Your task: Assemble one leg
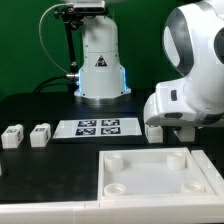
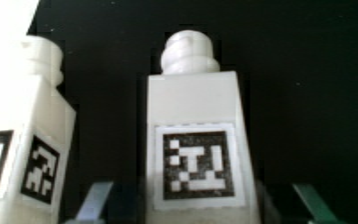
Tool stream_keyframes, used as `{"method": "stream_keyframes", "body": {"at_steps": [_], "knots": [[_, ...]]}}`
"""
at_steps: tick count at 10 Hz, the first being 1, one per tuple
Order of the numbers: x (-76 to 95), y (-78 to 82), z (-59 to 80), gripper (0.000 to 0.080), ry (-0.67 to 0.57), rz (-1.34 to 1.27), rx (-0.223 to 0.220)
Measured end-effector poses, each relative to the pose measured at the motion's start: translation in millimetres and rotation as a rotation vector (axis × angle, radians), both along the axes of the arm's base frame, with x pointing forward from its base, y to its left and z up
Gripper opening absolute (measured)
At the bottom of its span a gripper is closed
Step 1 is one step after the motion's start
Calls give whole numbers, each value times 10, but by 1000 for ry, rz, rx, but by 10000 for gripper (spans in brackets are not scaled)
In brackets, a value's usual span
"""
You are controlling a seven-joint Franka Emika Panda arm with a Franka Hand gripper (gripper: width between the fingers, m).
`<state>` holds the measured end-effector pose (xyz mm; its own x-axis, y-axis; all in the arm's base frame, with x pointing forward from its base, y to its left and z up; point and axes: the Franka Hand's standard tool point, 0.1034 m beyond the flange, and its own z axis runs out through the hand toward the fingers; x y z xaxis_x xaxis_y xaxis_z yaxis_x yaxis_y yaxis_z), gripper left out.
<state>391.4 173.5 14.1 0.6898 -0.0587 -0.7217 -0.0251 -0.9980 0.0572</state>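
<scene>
In the wrist view a white leg [image 2: 197, 120] with a round peg on its end and a black-and-white tag on its face lies between my gripper's [image 2: 211, 205] two fingers [image 2: 108, 200]. The jaws stand open, one on each side of the leg, with a gap on both sides. A second tagged leg [image 2: 25, 120] lies close beside it, outside the fingers. In the exterior view the arm's wrist [image 1: 185, 95] is low over the table at the right and hides the fingers; two white legs show under it.
Two more white legs [image 1: 12, 136] [image 1: 40, 134] lie at the exterior view's left. The marker board [image 1: 97, 127] lies in the middle. The large white tray [image 1: 150, 158] with round corner sockets sits at the front. The robot base [image 1: 98, 70] stands behind.
</scene>
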Motion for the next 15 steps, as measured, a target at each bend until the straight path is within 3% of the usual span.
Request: {"method": "stream_keyframes", "body": {"at_steps": [1,4,6,7,11,12,13,15], "knots": [[27,-25,23,292,0,10,4],[549,-253,685,292,-42,72,73],[886,-425,1134,292,-122,87,111],[1088,-454,1281,292,-218,76,115],[1237,-435,1243,292,-620,89,144],[1504,-529,1262,292,-731,126,174],[1739,-626,1446,292,-784,127,175],[2264,-685,1834,292,-1016,138,181]]}}
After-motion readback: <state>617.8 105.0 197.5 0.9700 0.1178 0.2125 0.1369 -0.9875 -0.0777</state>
